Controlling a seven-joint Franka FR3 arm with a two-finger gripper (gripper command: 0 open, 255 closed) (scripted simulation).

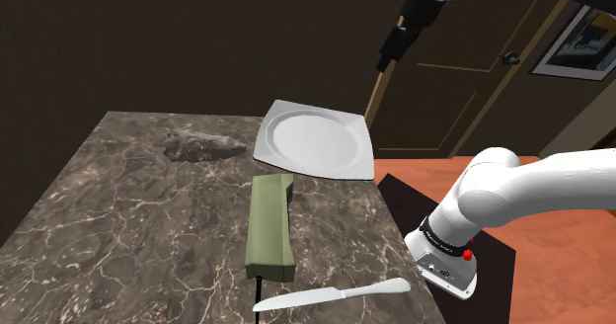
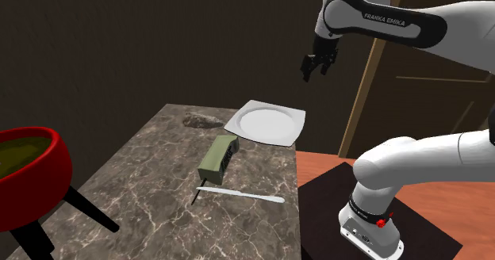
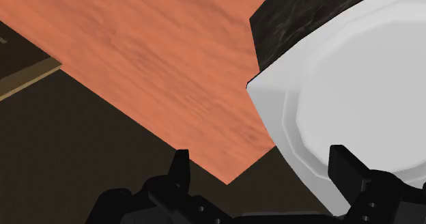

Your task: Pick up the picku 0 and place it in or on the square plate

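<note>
A white square plate (image 1: 316,139) (image 2: 268,124) lies at the far corner of the dark marble table (image 1: 128,233), slightly overhanging its edge. An olive-green oblong box (image 1: 269,223) (image 2: 217,158) lies nearer the stand, and a white knife (image 1: 331,295) (image 2: 242,195) rests by the table's near edge. My black gripper (image 1: 388,50) (image 2: 316,64) (image 3: 263,171) hangs high in the air beyond the plate's far side, open with nothing between its fingers. In the wrist view the plate's (image 3: 355,100) corner sits beside one fingertip (image 3: 345,164), far below.
A flat grey lumpy thing (image 1: 202,146) (image 2: 202,122) lies on the table at the plate's left in the shoulder view. A red bowl (image 2: 28,171) on a black-legged stand is off the table's side. Orange floor (image 3: 171,72) and a brown door (image 1: 464,85) lie behind.
</note>
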